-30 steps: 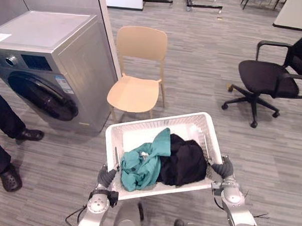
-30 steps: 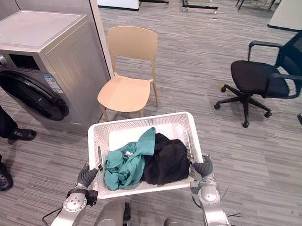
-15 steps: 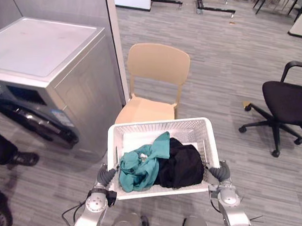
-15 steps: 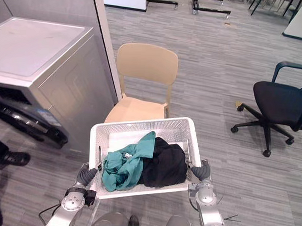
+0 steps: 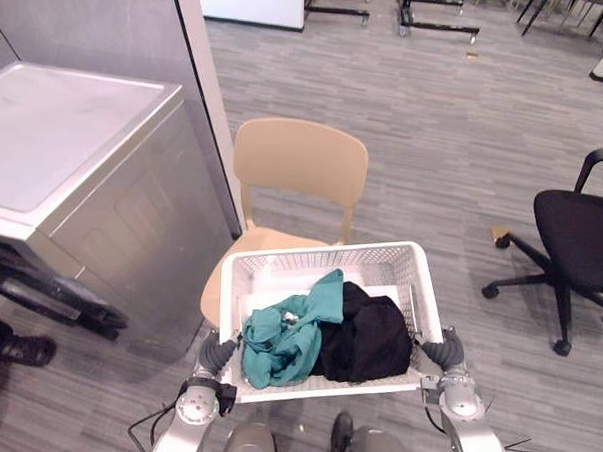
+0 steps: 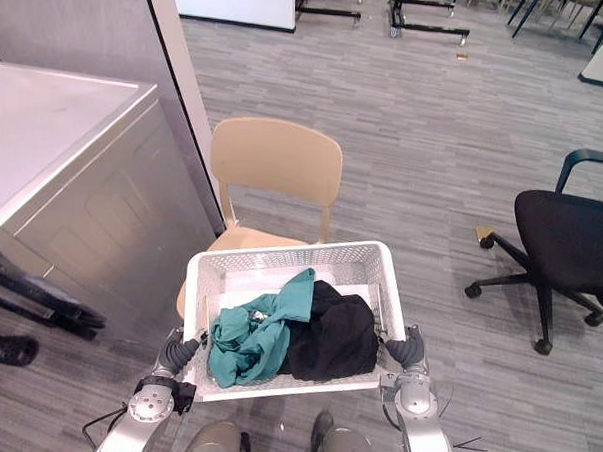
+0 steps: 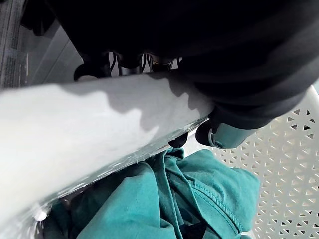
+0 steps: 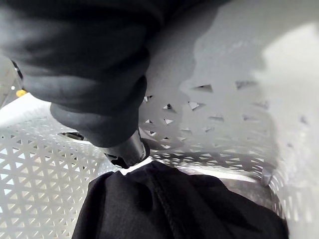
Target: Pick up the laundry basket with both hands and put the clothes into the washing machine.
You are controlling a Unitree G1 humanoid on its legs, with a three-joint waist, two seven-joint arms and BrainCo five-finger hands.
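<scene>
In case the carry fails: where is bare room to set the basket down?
Bare floor lies between the beige chair and the black office chair. The washing machine top is bare. Crowded: just past the laundry basket, that beige chair.

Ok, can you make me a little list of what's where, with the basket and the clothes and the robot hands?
Laundry basket: white, held up by both side rims
Clothes: teal garment beside black garment, both inside
Left robot hand: curled over left rim
Right robot hand: curled over right rim
Washing machine: ahead, on robot's left
Beige chair: just beyond the basket
</scene>
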